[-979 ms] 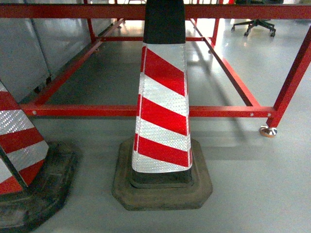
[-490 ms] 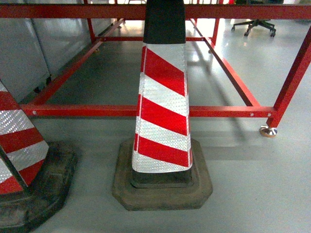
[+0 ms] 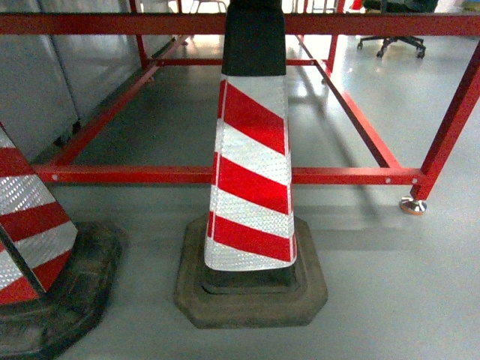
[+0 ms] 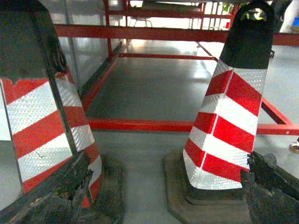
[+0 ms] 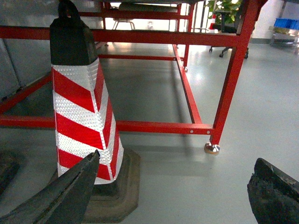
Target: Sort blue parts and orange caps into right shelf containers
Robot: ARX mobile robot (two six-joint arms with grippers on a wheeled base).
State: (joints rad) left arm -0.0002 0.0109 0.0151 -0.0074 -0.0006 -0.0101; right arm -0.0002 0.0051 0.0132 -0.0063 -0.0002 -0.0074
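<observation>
Orange caps and right shelf containers — neither shows in any view. Head view: a striped cone point(image 3: 251, 180) near centre, a second cone point(image 3: 34, 240) at left, red frame point(image 3: 225, 174) behind. Left wrist: left gripper point(image 4: 163, 196) jaws wide apart, holding nothing. Right wrist: right gripper point(image 5: 175, 193) jaws spread wide — empty too.

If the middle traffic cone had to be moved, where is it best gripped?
Probably the black top of the middle cone, from above: it is the narrowest part and ends in a loop handle. The striped body looks too wide lower down.
</observation>
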